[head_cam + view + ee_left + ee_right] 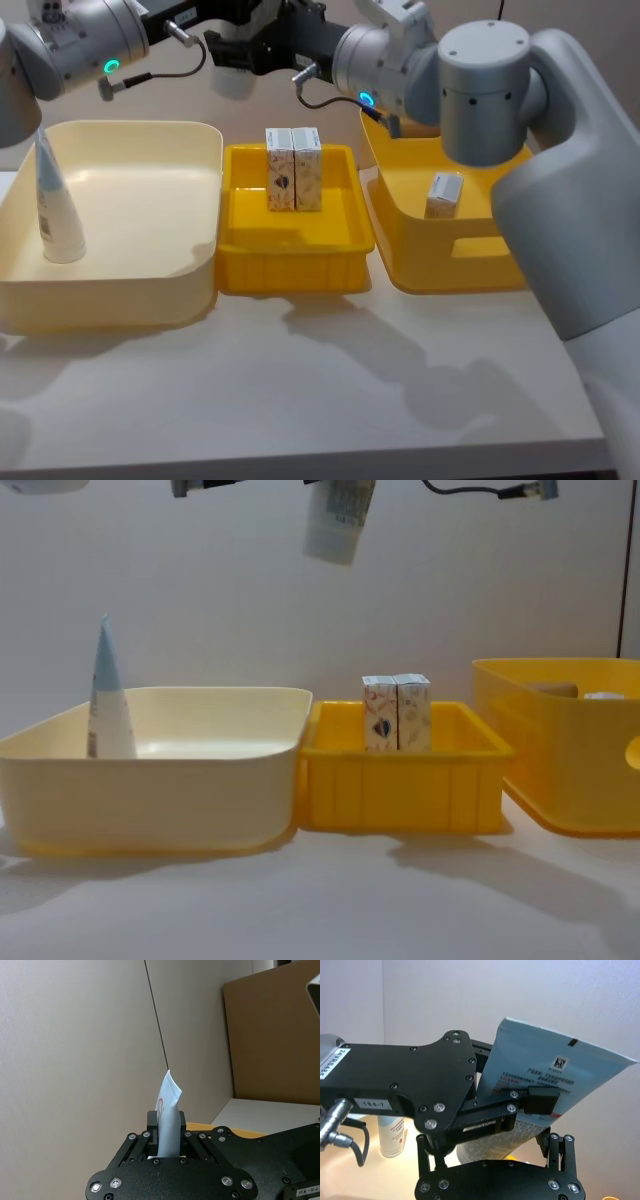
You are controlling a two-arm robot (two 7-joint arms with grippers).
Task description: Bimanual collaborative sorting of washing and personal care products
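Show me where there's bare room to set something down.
Bare: the cream bin right of its standing squeeze tube; the middle yellow bin in front of two cardboard boxes; the table front. Crowded: overhead behind, left gripper and right gripper at a raised tube.

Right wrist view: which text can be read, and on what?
"184-7": white label on the body of the left gripper.
Side label on its wrist: unreadable.
Held tube: small print, square code, too small to read.
Standing tube: red print, blurred.
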